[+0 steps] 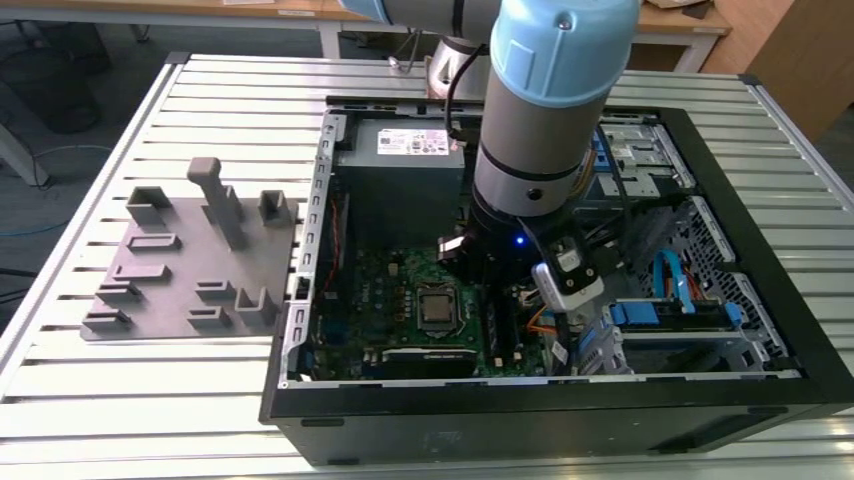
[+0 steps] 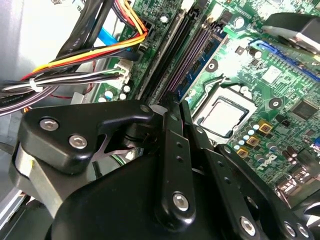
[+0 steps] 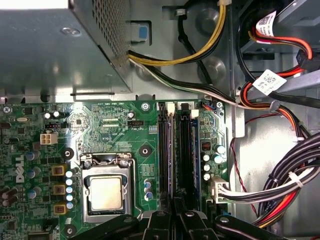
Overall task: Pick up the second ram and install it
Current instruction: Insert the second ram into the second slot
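Tool [image 3: 174, 207] over motherboard [image 3: 115, 130] memory slots [image 3: 180, 150]

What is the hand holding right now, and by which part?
Cannot tell: the hand sits low over the memory slots, and its grip is hidden.

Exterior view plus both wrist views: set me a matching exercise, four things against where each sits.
Things:
1. gripper
2. processor
3. grey slotted block
4. power supply

Places:
A. in its socket on the green motherboard
B. grey box with a pale label at the far end of the case
C. down inside the case, over the long dark memory slots
D. on the slatted table, outside the case, at the exterior view's left

Pairs: 1-C, 2-A, 3-D, 4-B
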`<state>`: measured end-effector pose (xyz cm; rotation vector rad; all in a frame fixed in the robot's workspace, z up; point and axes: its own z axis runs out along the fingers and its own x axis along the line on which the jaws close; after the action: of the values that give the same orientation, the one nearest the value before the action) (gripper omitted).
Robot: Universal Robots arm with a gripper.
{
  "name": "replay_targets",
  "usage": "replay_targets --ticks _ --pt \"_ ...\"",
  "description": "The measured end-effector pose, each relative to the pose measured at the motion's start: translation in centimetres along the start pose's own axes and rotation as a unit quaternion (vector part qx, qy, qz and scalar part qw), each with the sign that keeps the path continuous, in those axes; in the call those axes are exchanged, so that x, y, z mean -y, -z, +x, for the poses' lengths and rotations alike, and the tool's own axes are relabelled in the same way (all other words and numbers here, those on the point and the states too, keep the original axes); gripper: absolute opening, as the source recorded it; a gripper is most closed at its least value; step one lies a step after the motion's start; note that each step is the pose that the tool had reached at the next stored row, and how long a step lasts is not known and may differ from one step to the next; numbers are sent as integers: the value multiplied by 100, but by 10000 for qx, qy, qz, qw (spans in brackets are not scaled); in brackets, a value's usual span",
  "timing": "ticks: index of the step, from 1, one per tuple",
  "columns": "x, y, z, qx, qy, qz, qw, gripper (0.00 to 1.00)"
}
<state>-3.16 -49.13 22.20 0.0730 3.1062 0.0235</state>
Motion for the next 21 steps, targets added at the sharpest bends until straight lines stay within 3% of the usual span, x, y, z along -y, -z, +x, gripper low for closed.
replay_targets --ticks 21 --pt "-14 -44 -21 -9 0 20 10000 14"
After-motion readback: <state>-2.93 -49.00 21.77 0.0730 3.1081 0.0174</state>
